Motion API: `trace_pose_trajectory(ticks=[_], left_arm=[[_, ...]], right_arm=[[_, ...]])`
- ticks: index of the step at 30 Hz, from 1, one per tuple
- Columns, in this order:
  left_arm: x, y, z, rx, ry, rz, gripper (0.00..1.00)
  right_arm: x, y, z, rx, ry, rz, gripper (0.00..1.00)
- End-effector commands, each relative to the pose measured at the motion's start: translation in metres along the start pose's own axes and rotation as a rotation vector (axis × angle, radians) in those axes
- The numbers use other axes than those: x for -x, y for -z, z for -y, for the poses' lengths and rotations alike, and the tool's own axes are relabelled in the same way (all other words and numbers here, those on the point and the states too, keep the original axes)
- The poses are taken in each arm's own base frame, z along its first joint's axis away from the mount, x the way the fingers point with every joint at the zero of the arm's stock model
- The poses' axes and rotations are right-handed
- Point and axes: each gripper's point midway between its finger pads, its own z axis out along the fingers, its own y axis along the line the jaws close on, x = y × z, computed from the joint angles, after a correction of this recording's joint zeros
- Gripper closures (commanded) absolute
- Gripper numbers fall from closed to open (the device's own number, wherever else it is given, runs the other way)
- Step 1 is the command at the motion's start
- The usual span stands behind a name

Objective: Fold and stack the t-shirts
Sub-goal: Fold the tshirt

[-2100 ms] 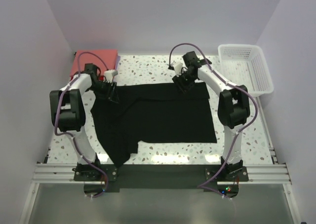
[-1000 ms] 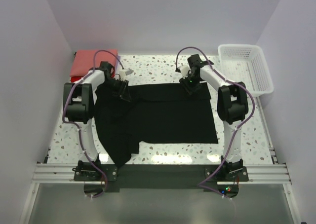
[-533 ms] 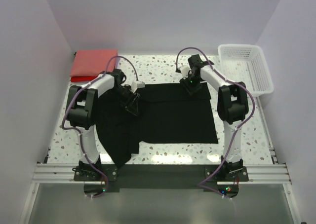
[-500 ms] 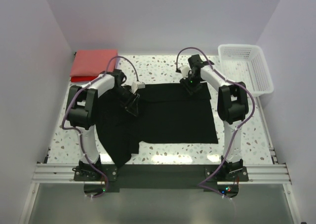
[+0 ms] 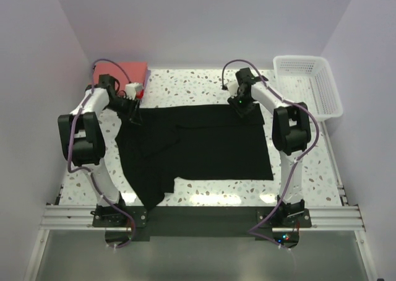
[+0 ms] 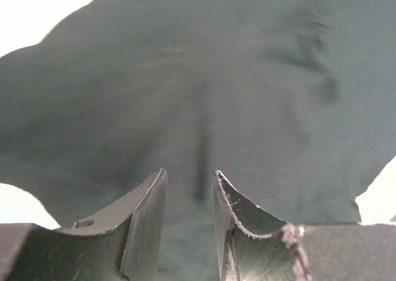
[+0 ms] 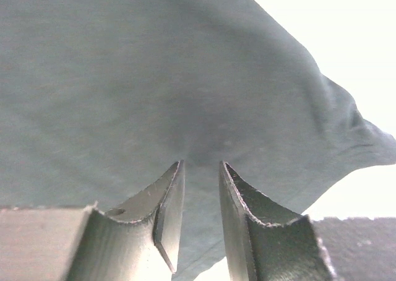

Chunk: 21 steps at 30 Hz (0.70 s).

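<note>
A: Top external: black shirt (image 5: 204,142) spread on the table (image 5: 185,83), near-left part bunched. Red shirts (image 5: 124,70) folded at the far-left corner.
B: Grippers?
A: Right gripper (image 7: 201,168) nearly closed, just over the black shirt's far edge; cloth lies smooth beneath its jaws. Left gripper (image 6: 189,177) at the far-left corner, narrow gap over cloth, can't tell if it grips.

Black cloth t-shirt (image 5: 204,145) spread across the middle of the speckled table (image 5: 185,86), folded coral-red t-shirt (image 5: 133,69) behind it in the far left corner, white plastic lattice basket (image 5: 306,86) at the far right corner
</note>
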Motion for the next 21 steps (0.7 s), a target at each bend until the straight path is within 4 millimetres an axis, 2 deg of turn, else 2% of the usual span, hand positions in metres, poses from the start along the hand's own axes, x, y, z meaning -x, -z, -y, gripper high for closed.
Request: trace_pose_trajectory(ticks=[1, 3, 7, 11, 13, 15, 17, 20, 21], left_arm=[[0.023, 0.005, -0.045, 0.196, 0.037, 0.044, 0.6], [0.016, -0.002, -0.055, 0.212, 0.065, 0.012, 0.6], [-0.004, -0.017, -0.06, 0.211, 0.114, -0.033, 0.59], [-0.02, -0.036, -0.054, 0.183, 0.149, -0.083, 0.6], [-0.023, -0.047, -0.044, 0.162, 0.15, -0.104, 0.6], [-0.02, -0.06, -0.034, 0.149, 0.135, -0.109, 0.6], [-0.016, -0.07, -0.033, 0.151, 0.136, -0.109, 0.6], [0.001, -0.074, -0.04, 0.176, 0.143, -0.085, 0.62], [0.01, -0.073, -0.047, 0.195, 0.137, -0.073, 0.64]], right_arm=[[-0.003, -0.007, 0.031, -0.142, -0.002, -0.03, 0.68], [-0.016, -0.014, 0.045, -0.195, 0.003, -0.084, 0.68], [-0.042, -0.027, 0.064, -0.252, 0.029, -0.165, 0.68], [-0.055, -0.034, 0.085, -0.304, 0.034, -0.213, 0.69], [-0.062, -0.037, 0.098, -0.323, 0.026, -0.23, 0.69], [-0.066, -0.037, 0.108, -0.331, 0.007, -0.235, 0.69], [-0.067, -0.038, 0.112, -0.332, 0.007, -0.237, 0.69], [-0.062, -0.039, 0.112, -0.325, 0.01, -0.225, 0.68], [-0.06, -0.039, 0.112, -0.321, 0.01, -0.218, 0.68]])
